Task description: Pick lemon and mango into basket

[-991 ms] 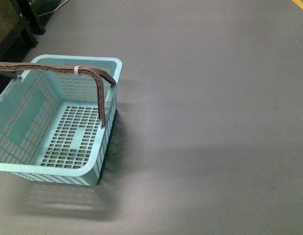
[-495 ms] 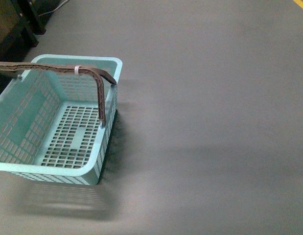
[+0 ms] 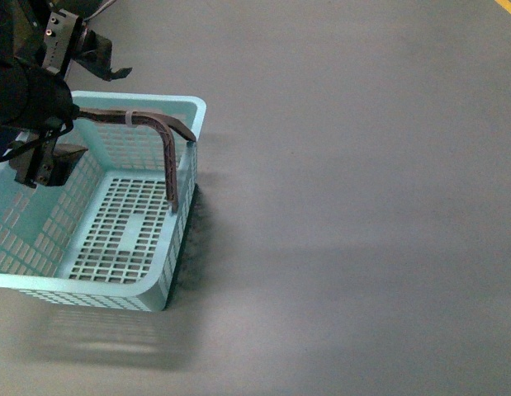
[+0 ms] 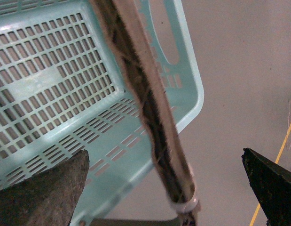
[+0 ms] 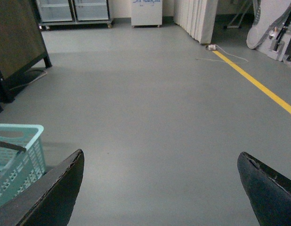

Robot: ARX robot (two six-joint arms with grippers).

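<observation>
1. Left gripper [image 3: 73,115]: it hangs over the far left part of the basket [image 3: 90,286], jaws spread wide. It grips nothing. In the left wrist view the left gripper [image 4: 157,188] straddles the brown handle [image 4: 145,103], which passes between the two fingers and appears clear of both.
2. Right gripper [image 5: 159,188]: the jaws are wide apart with only bare grey floor [image 5: 150,117] between them. It is not in the front view. The basket [image 5: 23,129] lies off to its left, well apart.
3. Lemon and mango: neither fruit shows in any view. Which way they lie from either gripper, and which arm is nearer to them, cannot be told.
4. Basket: it stands on the floor to the robot's left. Its slotted floor shows no fruit where it is visible.
5. Governing relation: the handle [image 3: 166,157] stands raised, with its long axis across the basket's opening and a white band [image 3: 130,118] near mid-span. The left arm is much the nearer to it.
6. Judgement: no fruit is placed, so the task is at its start. Any drop into the basket must go in to one side of the raised handle.
</observation>
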